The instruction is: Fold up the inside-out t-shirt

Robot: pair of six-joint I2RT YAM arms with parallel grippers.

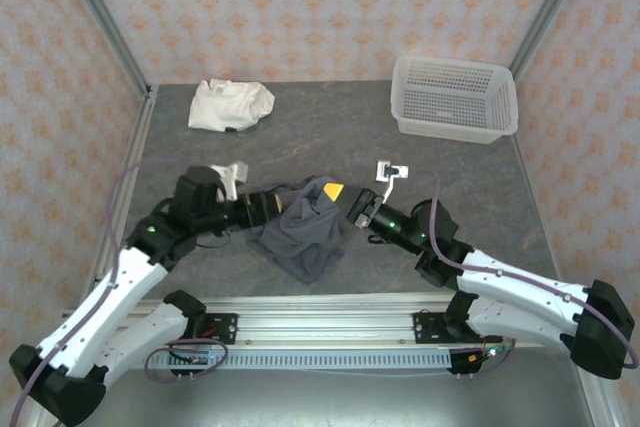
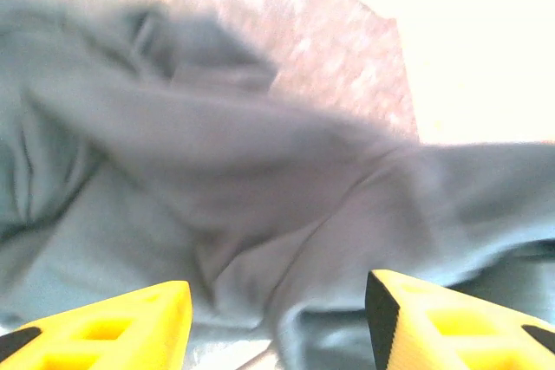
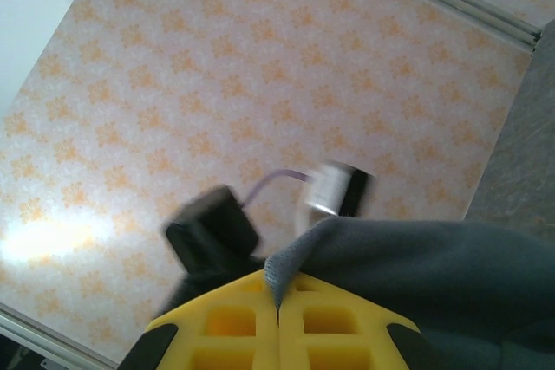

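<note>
T-shirt [image 1: 300,237]: slate-grey, plain, hanging in folds over the near middle of the desk [image 1: 330,137], between both tools. Right tool [image 3: 277,288] pinched tight on its edge; left tool [image 2: 276,288] part open, facing the folds. Beyond: cream garment [image 1: 230,104], white basket [image 1: 455,97].

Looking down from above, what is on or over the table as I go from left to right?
Crumpled cream-white garment → dark grey t-shirt → white basket.

Bright even light, left wrist view blurred, possibly motion, corner glare
</note>
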